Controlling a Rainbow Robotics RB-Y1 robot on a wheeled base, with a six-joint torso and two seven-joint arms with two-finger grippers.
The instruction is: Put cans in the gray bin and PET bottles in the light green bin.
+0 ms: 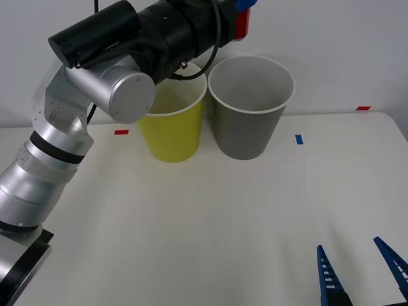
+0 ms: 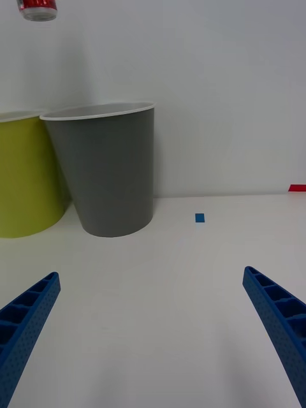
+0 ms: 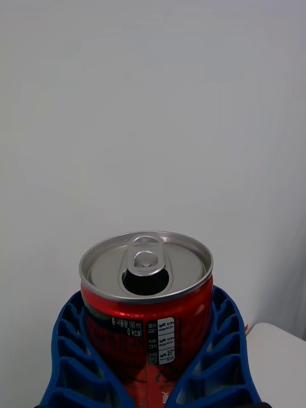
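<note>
Over white table (image 1: 191, 217), left gripper (image 3: 150, 382) pinching small red drink can (image 3: 146, 306) high above tall dark gray bin (image 1: 250, 105) beside yellow-green bin (image 1: 172, 127), apparently poised for release; right gripper (image 1: 360, 274) parked low, spread

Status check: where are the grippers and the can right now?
Left gripper shut on red can, high above gray bin. Right gripper open, low over table. Nothing in the way.

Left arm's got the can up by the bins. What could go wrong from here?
1. The left gripper holds the red can high above the bins, near the seam between the gray bin and green bin; an early release might drop it in green.
2. The can's tab is open, so leftovers may drip.
</note>
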